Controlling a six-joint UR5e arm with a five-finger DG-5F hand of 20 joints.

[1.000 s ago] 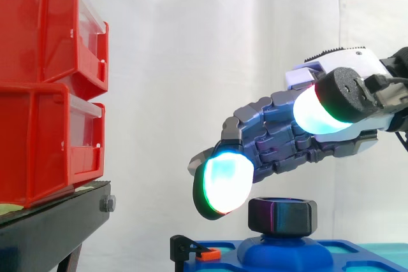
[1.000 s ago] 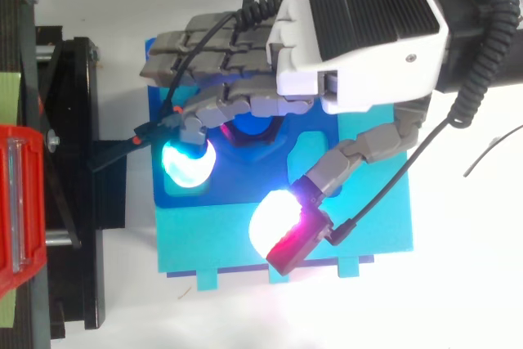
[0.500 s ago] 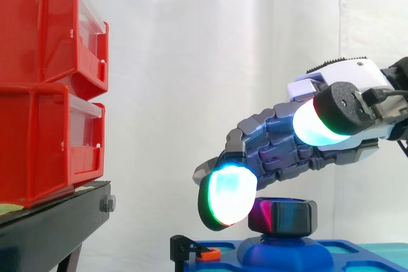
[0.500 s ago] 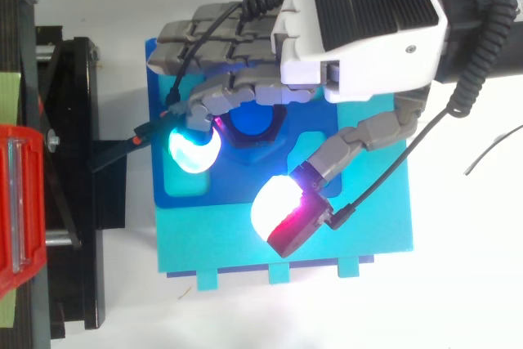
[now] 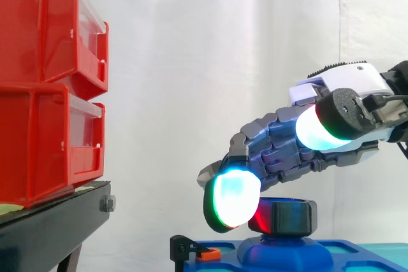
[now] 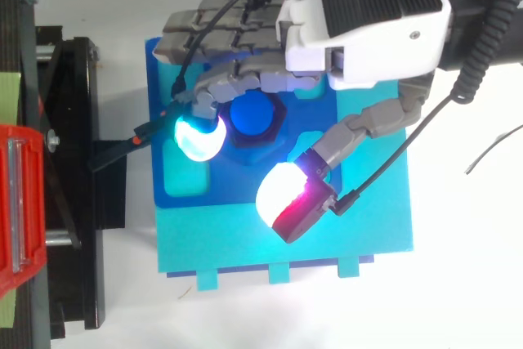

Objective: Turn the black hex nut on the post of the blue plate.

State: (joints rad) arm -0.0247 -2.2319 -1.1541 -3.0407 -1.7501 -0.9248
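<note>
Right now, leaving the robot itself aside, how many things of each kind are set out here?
Red bins: 2
Black stand: 1
Blue plate: 1
Black hex nut: 1
Total: 5

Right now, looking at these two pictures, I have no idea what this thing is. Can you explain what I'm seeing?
It is a robot arm ending in a mechanical hand with glowing fingertips. One picture is taken from the side, the other from above. Below the hand lies a blue plate whose post carries a black hex nut. Red bins sit on a black stand nearby. The hand grips nothing. Its fingers reach over the nut, with one fingertip close beside it and the thumb apart.
</note>
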